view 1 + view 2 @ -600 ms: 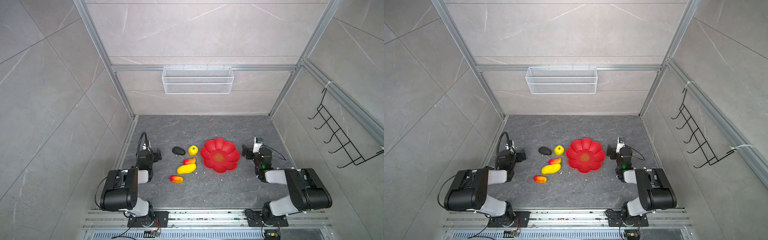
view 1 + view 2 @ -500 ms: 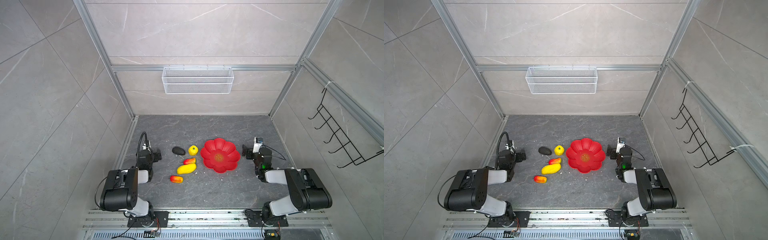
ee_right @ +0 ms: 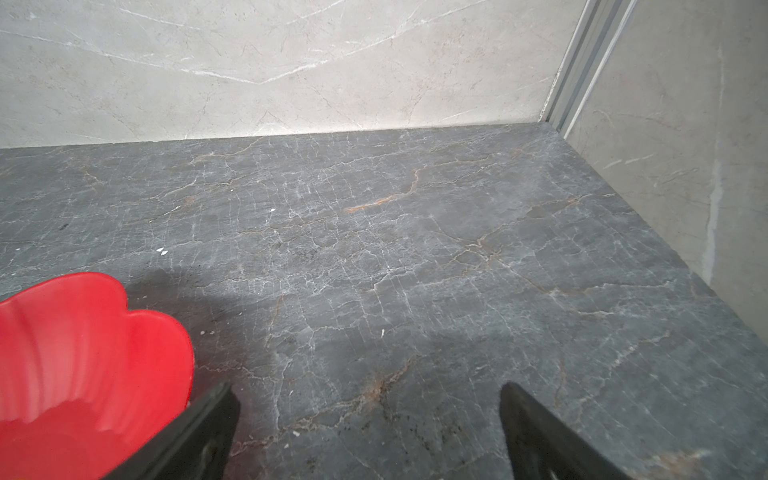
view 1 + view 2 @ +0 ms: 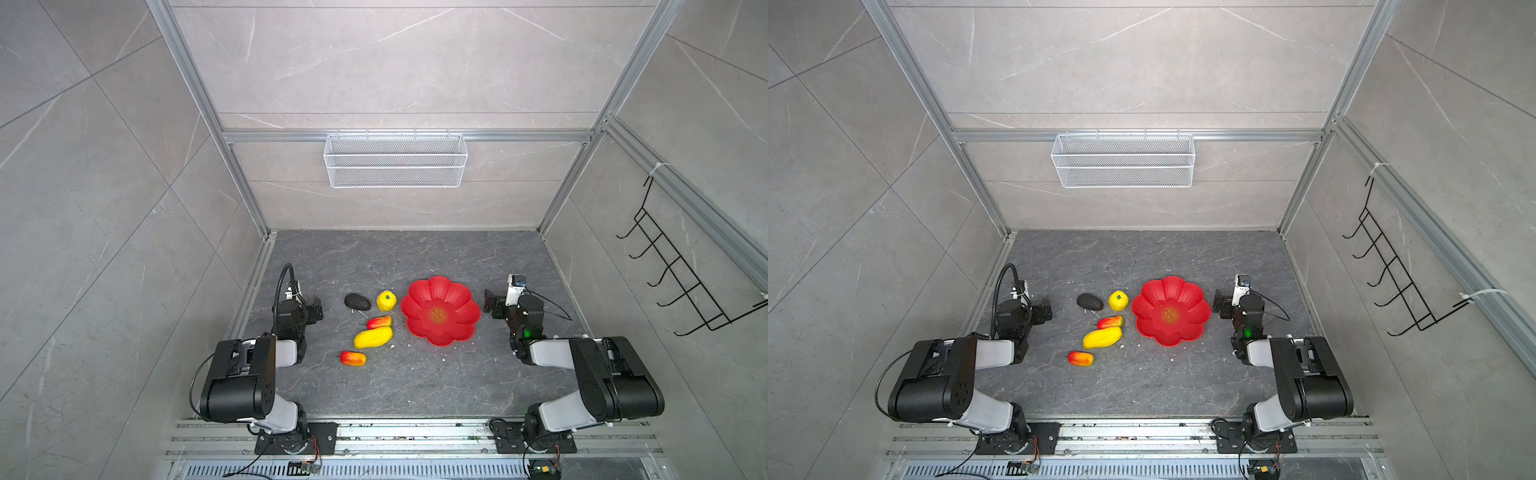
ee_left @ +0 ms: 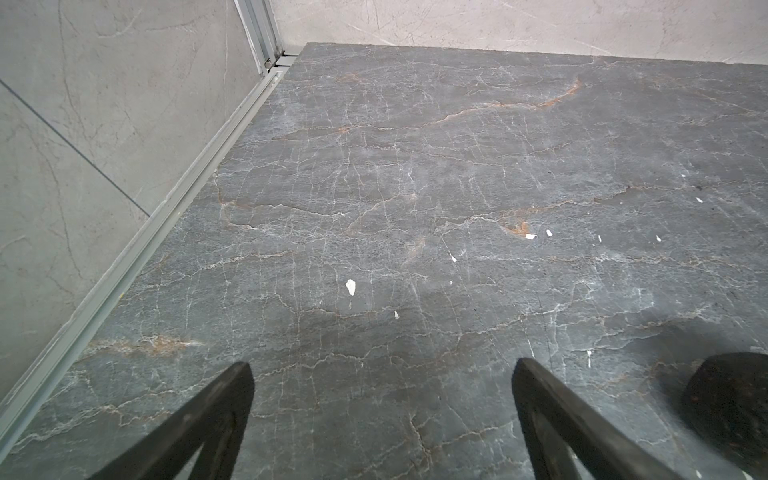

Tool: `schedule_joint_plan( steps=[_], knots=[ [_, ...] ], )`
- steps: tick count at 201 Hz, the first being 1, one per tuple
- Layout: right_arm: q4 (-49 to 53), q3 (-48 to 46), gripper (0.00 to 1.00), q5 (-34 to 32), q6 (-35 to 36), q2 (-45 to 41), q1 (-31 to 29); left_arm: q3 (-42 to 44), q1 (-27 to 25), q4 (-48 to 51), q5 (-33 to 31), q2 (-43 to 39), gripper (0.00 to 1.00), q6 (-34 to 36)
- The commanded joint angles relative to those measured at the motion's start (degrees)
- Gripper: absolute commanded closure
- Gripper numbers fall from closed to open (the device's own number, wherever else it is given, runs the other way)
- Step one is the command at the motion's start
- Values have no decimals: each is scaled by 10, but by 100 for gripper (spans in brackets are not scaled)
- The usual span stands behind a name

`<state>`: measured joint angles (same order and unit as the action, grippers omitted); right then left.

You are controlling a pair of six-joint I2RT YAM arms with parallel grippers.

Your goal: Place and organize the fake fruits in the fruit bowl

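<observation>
- Grey veined stone worktop [image 4: 415, 386], walled on three sides, with white flecks [image 5: 350, 286] scattered over it.
- White mesh basket [image 4: 395, 160] hangs on the back wall, above the worktop's far edge.
- Black hook rack [image 4: 681, 286] is fixed to the right wall.
- Red bowl [image 4: 419, 299] sits upright, right of the worktop's centre, with a scalloped rim and a gold emblem at its middle.
- Left gripper [image 5: 380, 365] is low over the worktop near the left edge. Its jaws are spread wide, with bare stone between them.
- Right gripper [image 3: 368, 387] is between the bowl and the right edge, its jaws likewise spread and grasping nothing. One finger is just beside the bowl's rim; contact cannot be told.
- Long yellow fruit [image 4: 373, 337] lies at the worktop's centre, left of the bowl and apart from it.
- Black fruit [image 4: 357, 301] is nearest of the five to the left gripper but outside its jaws.
- Round yellow fruit [image 4: 386, 301] lies between the black fruit and the bowl.
- Far red-yellow fruit [image 4: 379, 322] is just beyond the long yellow fruit.
- Near red-yellow fruit [image 4: 353, 358] is closest to the front edge.
- All five lie on the stone, outside the bowl.
</observation>
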<state>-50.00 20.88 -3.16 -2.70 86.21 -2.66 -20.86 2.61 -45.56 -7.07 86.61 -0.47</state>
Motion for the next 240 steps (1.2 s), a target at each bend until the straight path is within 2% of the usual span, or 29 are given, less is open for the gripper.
schedule_joint_plan(
  steps=[1,121,133,141,165,184,212,240],
  knots=[
    [-10,-4,0,4,11,6,-1,1,-1,-34,6,-4,0,-9],
    [-11,-6,0,4,12,5,-2,1,-1,-34,5,-4,0,-8],
    [-11,-5,0,-20,6,-9,-5,2,-2,-36,-6,-17,0,-5],
    [33,-3,0,-26,7,-53,-6,-4,-6,5,-13,-53,0,-7],
    [203,39,0,-40,-17,-192,-20,-59,-33,221,-74,-189,0,-11],
    [350,123,0,-27,-31,-242,-66,-100,-73,323,-89,-260,0,-15],
    [468,255,0,-42,-14,-204,-202,-213,-103,529,-60,-301,0,-43],
    [586,435,0,34,-15,-64,-305,-311,-142,668,-30,-318,0,-23]
  ],
)
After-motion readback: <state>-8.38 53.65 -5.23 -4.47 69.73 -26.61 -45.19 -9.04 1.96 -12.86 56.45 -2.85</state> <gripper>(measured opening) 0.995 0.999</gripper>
